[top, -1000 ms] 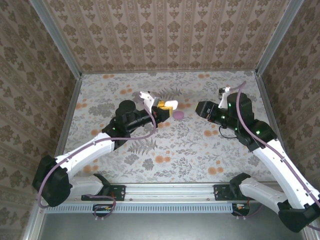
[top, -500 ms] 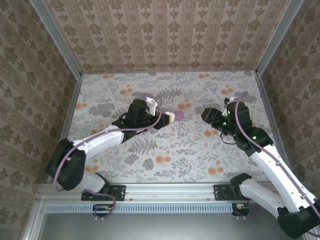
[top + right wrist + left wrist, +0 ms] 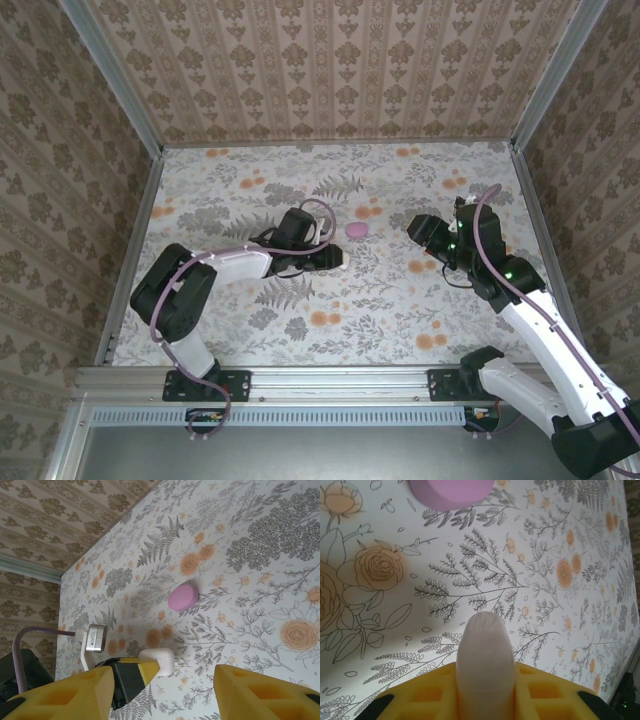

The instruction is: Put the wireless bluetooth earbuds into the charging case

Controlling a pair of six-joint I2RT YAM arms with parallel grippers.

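Note:
The charging case (image 3: 485,655) is a glossy white rounded box held between the yellow fingers (image 3: 420,692) of my left gripper (image 3: 485,680), which is shut on it low over the flowered table. From above, the case (image 3: 342,263) peeks out of the left gripper (image 3: 335,259) just near of a pink disc. In the right wrist view the case (image 3: 159,661) sticks out of the left gripper's finger (image 3: 145,671). My right gripper (image 3: 165,695) is open, its fingers well apart with nothing between them; from above it (image 3: 415,228) hangs to the right of the case. The earbuds are out of view.
A pink round disc (image 3: 356,230) lies on the table between the two grippers, just beyond the case; it is also in the wrist views (image 3: 183,597) (image 3: 450,490). Patterned walls (image 3: 330,70) enclose the table on three sides.
The left arm has swung the case toward the near edge and down close to the table, past the pink disc. The right gripper has drawn back slightly to the right.

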